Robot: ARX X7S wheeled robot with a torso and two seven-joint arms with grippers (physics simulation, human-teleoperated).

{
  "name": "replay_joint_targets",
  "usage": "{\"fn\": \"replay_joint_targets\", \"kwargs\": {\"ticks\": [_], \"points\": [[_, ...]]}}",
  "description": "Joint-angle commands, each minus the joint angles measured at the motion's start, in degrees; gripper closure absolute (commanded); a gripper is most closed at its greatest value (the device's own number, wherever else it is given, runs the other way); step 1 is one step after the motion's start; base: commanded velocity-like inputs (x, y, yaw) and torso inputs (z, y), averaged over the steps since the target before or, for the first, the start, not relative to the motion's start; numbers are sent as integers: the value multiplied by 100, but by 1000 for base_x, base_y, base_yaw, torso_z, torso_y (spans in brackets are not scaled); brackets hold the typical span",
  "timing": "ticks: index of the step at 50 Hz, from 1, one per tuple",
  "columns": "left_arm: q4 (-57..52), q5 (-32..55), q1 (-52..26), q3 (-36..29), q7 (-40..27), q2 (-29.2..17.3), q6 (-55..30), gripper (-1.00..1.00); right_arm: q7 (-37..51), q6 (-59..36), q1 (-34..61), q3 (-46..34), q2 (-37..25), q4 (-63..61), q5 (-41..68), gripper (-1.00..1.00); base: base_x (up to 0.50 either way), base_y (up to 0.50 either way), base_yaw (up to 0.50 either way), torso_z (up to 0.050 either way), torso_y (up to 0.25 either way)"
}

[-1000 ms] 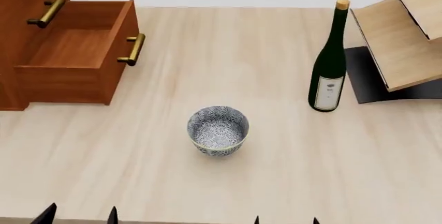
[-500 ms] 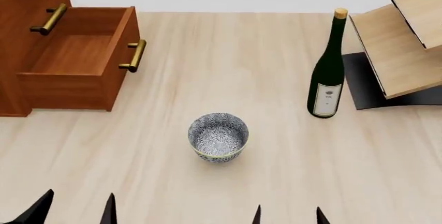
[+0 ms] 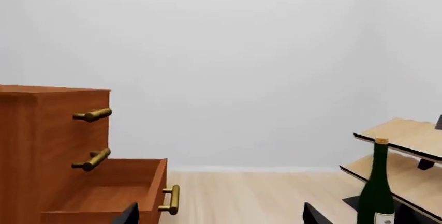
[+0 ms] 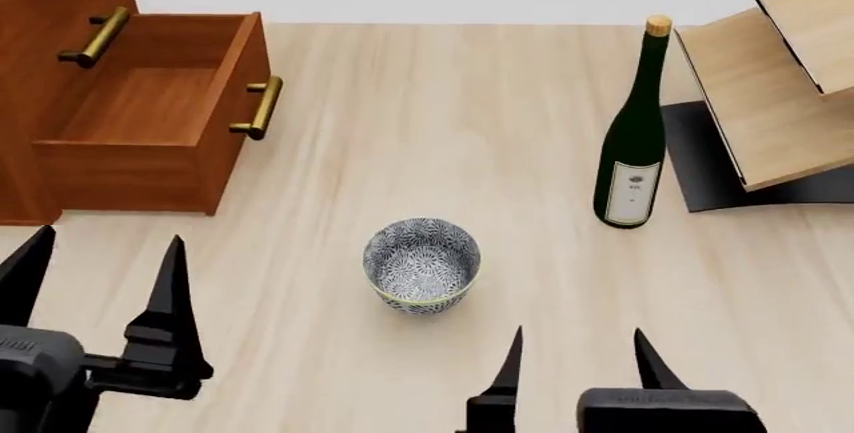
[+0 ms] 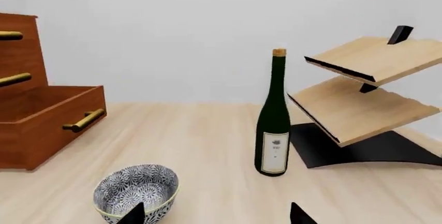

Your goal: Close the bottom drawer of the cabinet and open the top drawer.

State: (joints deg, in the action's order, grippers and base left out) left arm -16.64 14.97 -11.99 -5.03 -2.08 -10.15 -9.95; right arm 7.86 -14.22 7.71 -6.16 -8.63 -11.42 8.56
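My pale wood table [image 4: 534,103], white wall [image 3: 241,53] at twelve, both grippers [image 4: 100,288] [image 4: 577,358] wide, empty.

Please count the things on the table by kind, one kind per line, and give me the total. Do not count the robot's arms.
Cabinet, bottom drawer pulled out: 1
Bowl: 1
Bottle: 1
Wooden rack: 1
Total: 4
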Motion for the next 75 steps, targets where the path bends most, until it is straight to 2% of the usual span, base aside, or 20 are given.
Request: {"fn": "replay_joint_targets", "kwargs": {"ticks": [1,2,6,25,41,75], "points": [[-765,273,-959,123,-164,-277,-888,-100,79,-661,470,142,-171,-357,195,-100,0,0,0,0,0],[-1049,469,-1494,281,-290,-363,-1370,-100,117,-977,691,241,-197,-449,303,-100,0,0,0,0,0],[-1312,649,-1991,420,-410,-464,-1793,-100,136,-1085,877,264,-250,-450,316,-100,0,0,0,0,0],[-2029,1210,-3219,794,-713,-830,-2917,-100,241,-1877,1274,544,-539,-1157,617,-100,0,0,0,0,0],[-2295,1296,-3382,797,-809,-950,-3080,-100,214,-1820,1231,474,-592,-1161,648,-100,0,13,0,0,0],[-2510,1433,-3423,732,-967,-1017,-3244,-100,199,-1660,1071,308,-727,-1261,638,-100,0,486,0,0,0]]}}
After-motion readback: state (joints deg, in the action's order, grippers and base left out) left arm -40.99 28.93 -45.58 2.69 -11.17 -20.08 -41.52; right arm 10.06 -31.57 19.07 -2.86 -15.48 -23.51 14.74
